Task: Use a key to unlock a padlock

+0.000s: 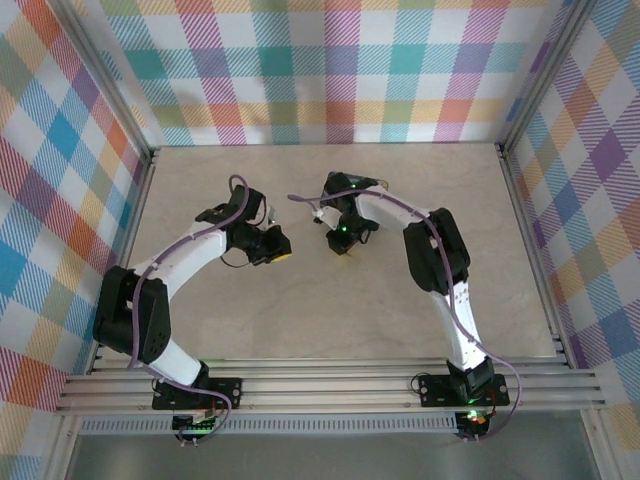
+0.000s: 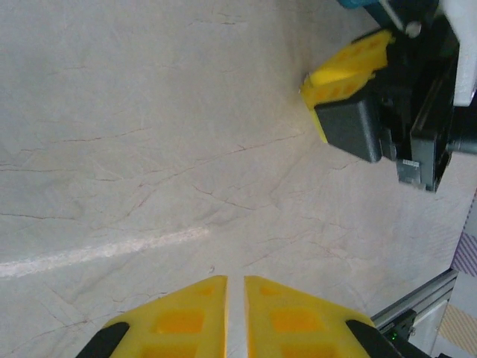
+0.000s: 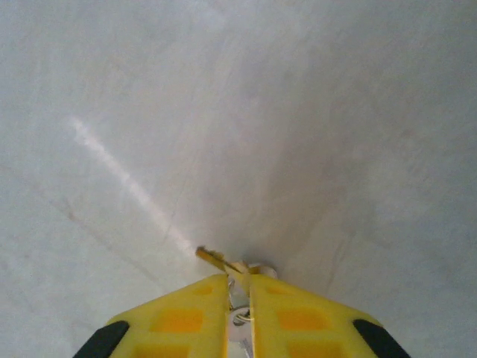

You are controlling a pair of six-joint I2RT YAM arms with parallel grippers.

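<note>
Right wrist view: right tool (image 3: 238, 280) pinches narrow on the key (image 3: 215, 258), whose shaft juts toward ten o'clock above the desk (image 3: 335, 112).

The small thin metal key (image 3: 214, 258) sits in the narrow gap between the fingers of the yellow-fingered right gripper (image 3: 238, 277). Its tip pokes out ahead of the fingertips and slightly to their left. A small round metal piece (image 3: 258, 267) lies just ahead of the same fingertips, beside the key. The pale stone-patterned flat tabletop (image 1: 250, 320) lies under both. The yellow-fingered left gripper (image 2: 235, 280) has its fingers drawn close together above the tabletop. The right gripper stands ahead of those fingertips and off to their right, near but apart, pointing down at the tabletop.
</note>
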